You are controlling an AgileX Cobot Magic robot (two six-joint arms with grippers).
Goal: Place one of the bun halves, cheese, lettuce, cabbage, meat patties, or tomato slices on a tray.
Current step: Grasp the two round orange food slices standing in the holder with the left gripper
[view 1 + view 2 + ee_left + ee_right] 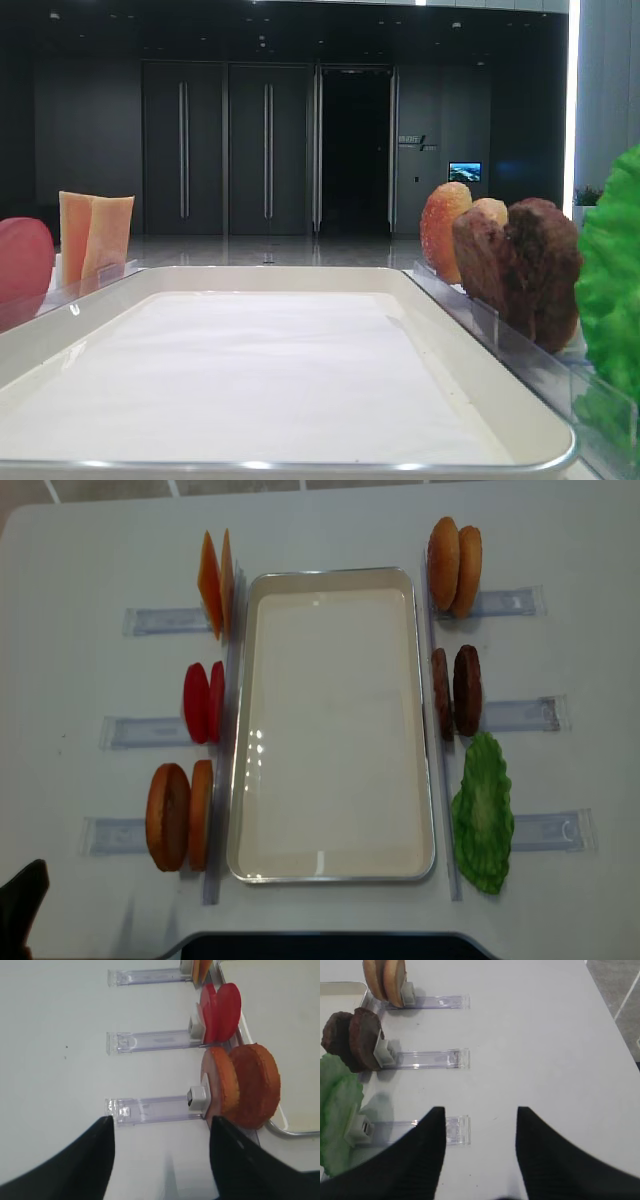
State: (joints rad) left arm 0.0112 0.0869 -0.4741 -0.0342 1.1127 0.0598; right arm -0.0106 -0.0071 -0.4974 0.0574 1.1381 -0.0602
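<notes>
The cream tray [335, 725] lies empty mid-table. On its left stand cheese [215, 583], tomato slices [203, 702] and two bun halves [180, 815]. To its right are more bun halves [455, 567], meat patties [455, 692] and green lettuce [483, 813]. My left gripper [161, 1127] hangs open and empty over the table, just short of the near bun halves [245, 1085]. My right gripper [480, 1112] is open and empty too, above the table to the right of the lettuce [337, 1110] and the patties [355, 1040].
Each food pair stands upright in a clear plastic rack with a white clip, such as the bun rack [150, 1109] and the lettuce rack [455, 1130]. The racks flank both long sides of the tray. A dark robot base [320, 945] sits at the near table edge.
</notes>
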